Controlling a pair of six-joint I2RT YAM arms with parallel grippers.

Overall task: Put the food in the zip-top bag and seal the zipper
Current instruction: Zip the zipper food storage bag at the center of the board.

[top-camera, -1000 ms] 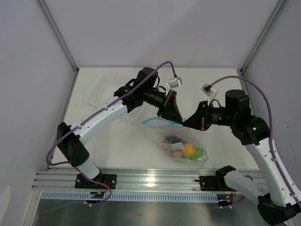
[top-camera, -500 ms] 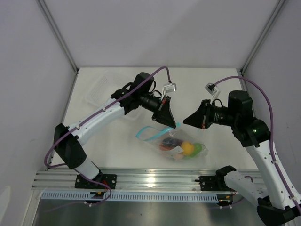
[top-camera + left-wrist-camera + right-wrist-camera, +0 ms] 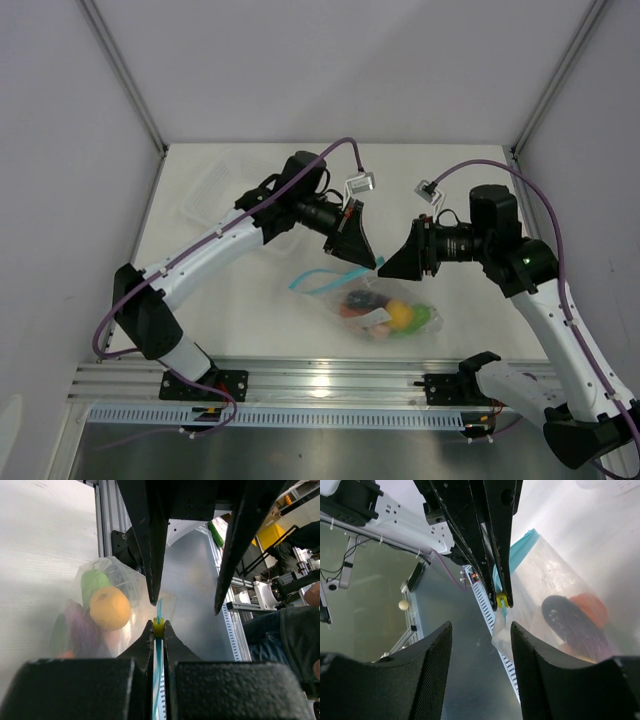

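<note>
Near counter (image 3: 240, 310) edge: zip-top bag (image 3: 425, 330), food (image 3: 400, 316) inside. In wrist views only: left tool (image 3: 158, 630) clamped on zipper (image 3: 158, 652) at yellow slider (image 3: 158, 626); right tool (image 3: 480, 630) spread apart, holding nothing, just beside. From overhead, fingertips too small to resolve. Food pieces overlapping, partly hidden.

You are seeing a clear zip-top bag (image 3: 550, 567) carrying a teal zipper (image 3: 521, 550) with a yellow slider (image 3: 158, 627). Inside it a yellow-orange lemon (image 3: 110, 608), a green bell pepper (image 3: 94, 581), a dark purple eggplant (image 3: 565, 620) and a red-orange pumpkin-like fruit (image 3: 589, 607) are showing through.
</note>
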